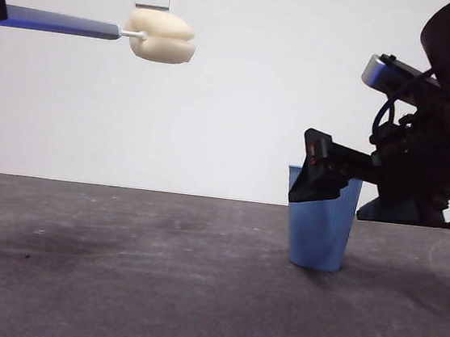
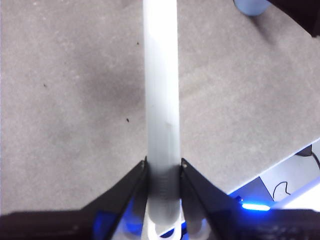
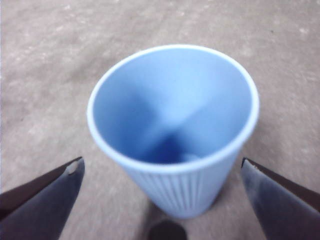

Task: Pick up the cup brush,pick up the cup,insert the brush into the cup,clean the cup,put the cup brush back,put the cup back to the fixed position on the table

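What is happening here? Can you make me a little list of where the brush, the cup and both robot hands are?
cup brush: held level in the air, sponge head high above the table
left hand: shut on the brush handle
cup: blue, upright on the table
right hand: open, one jaw on each side of the cup, not squeezing it
inside the cup: nothing visible

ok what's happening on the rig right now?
The left gripper is shut on the cup brush, holding it level, high above the table, sponge head pointing toward the cup's side. The right gripper is at the cup, jaws open on either side of it, not yet closed. The cup stands upright on the table. The brush is not yet in the cup.
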